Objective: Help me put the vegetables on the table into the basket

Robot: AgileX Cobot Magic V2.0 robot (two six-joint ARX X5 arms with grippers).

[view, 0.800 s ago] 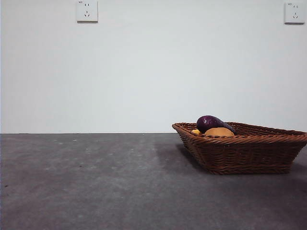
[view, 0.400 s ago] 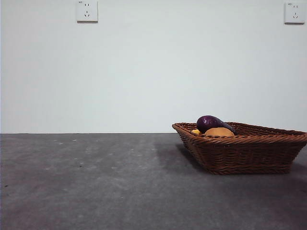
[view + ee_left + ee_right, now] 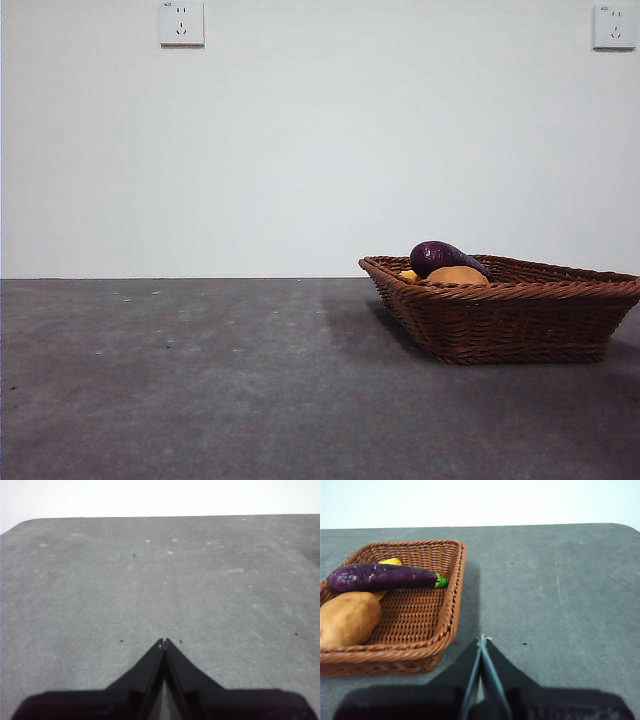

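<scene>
Both grippers hold nothing: our right gripper [image 3: 482, 639] has its jaws pressed tip to tip above the bare table [image 3: 560, 600], just beside the near corner of the basket [image 3: 451, 620]; our left gripper [image 3: 164, 641] is likewise closed to a point, over open table [image 3: 160, 580] with only light specks in its view.

All three vegetables lie inside the basket [image 3: 520, 320]. We see the eggplant [image 3: 382, 577] stretched across the woven floor, its green stem [image 3: 440, 581] pointing toward the wall nearest the open table. The potato [image 3: 347, 619] rests against the eggplant's side, in the basket corner. The small yellow-orange piece [image 3: 390, 561] shows only partly, behind the eggplant.

In the front view the basket stands on the right half of the table [image 3: 200, 380], with the eggplant [image 3: 445, 256], potato [image 3: 457, 275] and a sliver of the yellow-orange piece [image 3: 408, 274] rising just above its rim. Neither arm appears in that view. On the white wall behind are two sockets [image 3: 181, 22].
</scene>
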